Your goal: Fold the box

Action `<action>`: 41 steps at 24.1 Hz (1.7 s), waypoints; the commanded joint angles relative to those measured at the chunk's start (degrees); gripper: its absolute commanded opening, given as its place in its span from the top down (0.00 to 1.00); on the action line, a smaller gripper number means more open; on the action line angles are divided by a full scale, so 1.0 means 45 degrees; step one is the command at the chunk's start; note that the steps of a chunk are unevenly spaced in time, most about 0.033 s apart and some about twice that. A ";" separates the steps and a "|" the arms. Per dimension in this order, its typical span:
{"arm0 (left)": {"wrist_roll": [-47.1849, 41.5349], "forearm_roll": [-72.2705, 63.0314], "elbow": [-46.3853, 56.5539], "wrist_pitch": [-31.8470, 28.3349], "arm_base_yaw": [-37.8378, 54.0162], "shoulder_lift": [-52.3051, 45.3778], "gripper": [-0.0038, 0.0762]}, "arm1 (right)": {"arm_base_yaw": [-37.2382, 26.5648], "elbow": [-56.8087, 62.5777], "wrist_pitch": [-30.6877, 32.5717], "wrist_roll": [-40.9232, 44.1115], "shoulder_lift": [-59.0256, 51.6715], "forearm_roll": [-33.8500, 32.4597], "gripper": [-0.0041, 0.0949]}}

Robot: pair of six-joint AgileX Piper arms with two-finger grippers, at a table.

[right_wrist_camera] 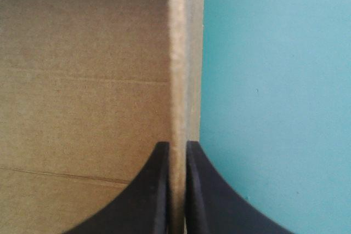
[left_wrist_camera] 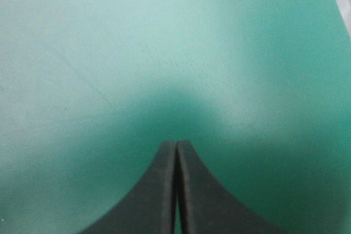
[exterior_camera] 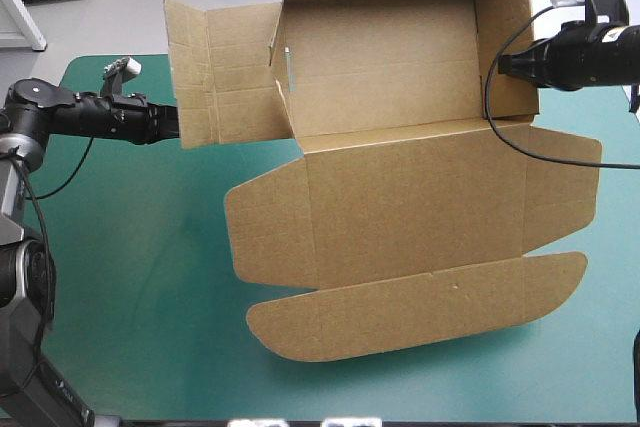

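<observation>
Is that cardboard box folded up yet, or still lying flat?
Half folded. The box has its far and right walls raised, the right hand pinching the right one; its left panel is raised too, tilted outward, and the lid is spread out.

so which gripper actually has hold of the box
The right gripper: it pinches the upright right wall of the box. The left gripper is shut on nothing, with only the teal-green cover ahead.

One box (exterior_camera: 400, 197), two grippers, one table (exterior_camera: 130, 277).
Left gripper (left_wrist_camera: 176, 143) and right gripper (right_wrist_camera: 177, 145), two black fingers (left_wrist_camera: 153, 190) each: four fingers in all.
</observation>
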 commanded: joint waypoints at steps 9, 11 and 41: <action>0.0982 -0.2834 0.0735 0.0876 -0.1018 -0.1023 0.96 | 0.0101 -0.0807 -0.0012 -0.0111 -0.0495 0.2494 0.96; 0.1094 -0.3256 0.0735 0.0726 -0.1683 -0.1280 0.96 | 0.0513 -0.0807 -0.0012 -0.0111 -0.0368 0.2326 0.96; -0.0310 -0.3520 0.0744 0.0861 -0.2414 -0.3607 0.96 | 0.2526 -0.0807 -0.0951 0.0631 0.1722 0.0111 0.96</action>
